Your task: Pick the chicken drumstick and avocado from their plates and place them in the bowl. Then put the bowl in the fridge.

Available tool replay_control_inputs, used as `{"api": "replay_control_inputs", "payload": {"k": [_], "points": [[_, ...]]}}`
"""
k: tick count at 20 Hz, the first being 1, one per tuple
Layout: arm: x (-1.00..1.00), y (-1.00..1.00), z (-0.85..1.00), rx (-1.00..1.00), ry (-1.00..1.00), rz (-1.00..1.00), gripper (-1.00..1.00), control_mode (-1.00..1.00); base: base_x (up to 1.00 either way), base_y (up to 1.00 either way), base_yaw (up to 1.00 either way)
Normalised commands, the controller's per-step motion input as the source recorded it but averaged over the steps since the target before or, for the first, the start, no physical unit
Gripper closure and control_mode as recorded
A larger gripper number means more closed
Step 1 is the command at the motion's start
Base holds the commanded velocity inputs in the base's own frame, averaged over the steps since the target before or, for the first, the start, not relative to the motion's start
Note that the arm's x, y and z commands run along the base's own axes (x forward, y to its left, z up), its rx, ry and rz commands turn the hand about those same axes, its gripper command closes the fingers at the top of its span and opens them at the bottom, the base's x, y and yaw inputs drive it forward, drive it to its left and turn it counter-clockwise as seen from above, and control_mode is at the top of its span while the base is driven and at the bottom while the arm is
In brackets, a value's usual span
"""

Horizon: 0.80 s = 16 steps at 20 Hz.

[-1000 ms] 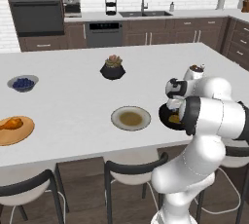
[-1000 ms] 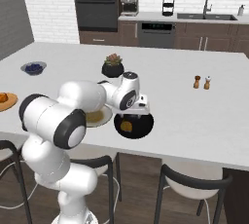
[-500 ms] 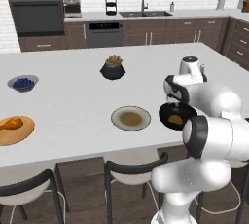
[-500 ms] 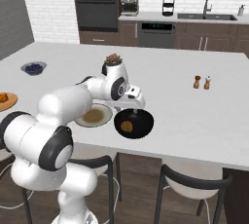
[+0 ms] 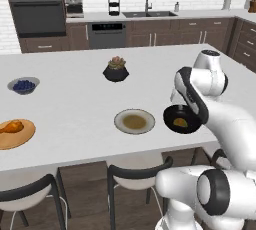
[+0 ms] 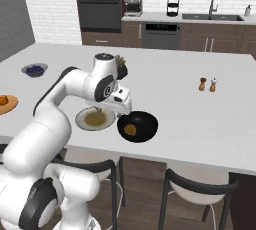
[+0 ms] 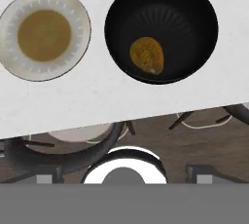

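Yellowish-brown avocado (image 7: 147,55) already down inside the black bowl (image 7: 194,9), near the counter's front edge, just beside its emptied beige plate (image 7: 78,47); chicken drumstick (image 5: 11,127) untouched on the orange plate (image 5: 22,138), well apart at the far left. Gripper (image 6: 121,105) above the bowl, jaws spread wide, nothing pinched — next, probably, a long reach left for the drumstick. No readable writing or brands anywhere.

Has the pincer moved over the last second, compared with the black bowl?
Yes. In the right base view the pincer, open and holding nothing, has risen and drawn back from over the black bowl toward the beige plate; the avocado lies in the bowl.
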Motion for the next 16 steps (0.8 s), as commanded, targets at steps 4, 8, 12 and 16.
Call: {"api": "replay_control_inputs", "payload": {"k": [4, 8, 12, 16], "points": [[-1.0, 0.78, 0.29, -0.03, -0.04, 0.09, -1.0, -1.0, 0.0, 0.0, 0.0], [-1.0, 0.56, 0.1, -0.06, -0.18, 0.02, -1.0, -1.0, 0.0, 0.0, 0.0], [-0.79, 0.29, 0.06, 0.0, 0.0, 0.01, -1.0, -1.0, 0.0, 0.0, 0.0], [-0.64, 0.06, 0.06, -0.01, -0.08, 0.0, -1.0, -1.0, 0.0, 0.0, 0.0]]}}
